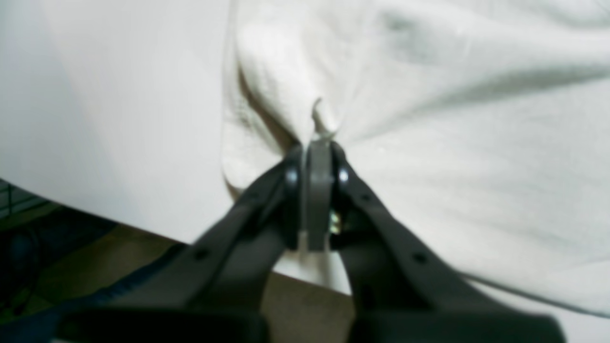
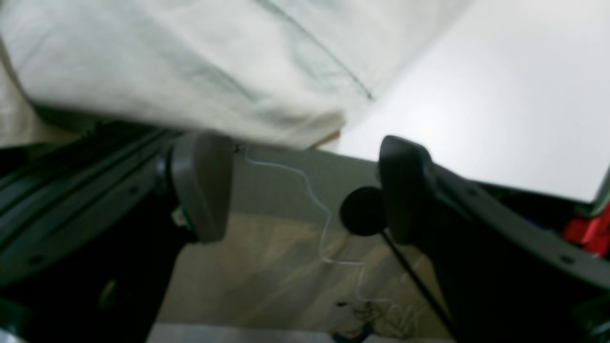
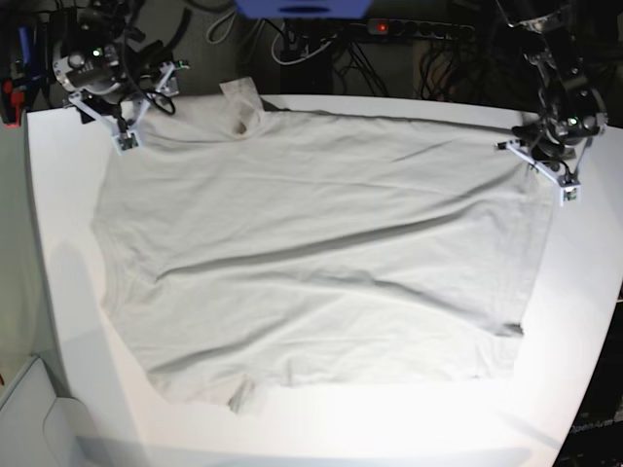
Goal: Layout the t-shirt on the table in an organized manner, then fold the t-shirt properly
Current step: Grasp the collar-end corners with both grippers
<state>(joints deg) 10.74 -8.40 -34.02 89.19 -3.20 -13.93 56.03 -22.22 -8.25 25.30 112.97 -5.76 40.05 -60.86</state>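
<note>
the t-shirt (image 3: 311,263) lies spread out almost flat on the white tabletop (image 3: 584,321), and it covers most of it. so the laying-out part looks nearly done. a few long wrinkles run across the middle, and a small flap sticks up at the far edge. no fold has been made yet, so i think all the folding is left to do.

the left hand (image 1: 318,143) is pinched tight on a bit of the shirt's edge, at the far right of the tabletop. the cloth pulls into little lines there. the right hand (image 2: 305,186) is wide apart and holds nothing. it sits at the far left corner, just beside the shirt's edge.

behind the tabletop are dark cables (image 3: 321,44) and a power strip (image 3: 419,29). nothing lies on the shirt, so nothing seems to be in the way.
</note>
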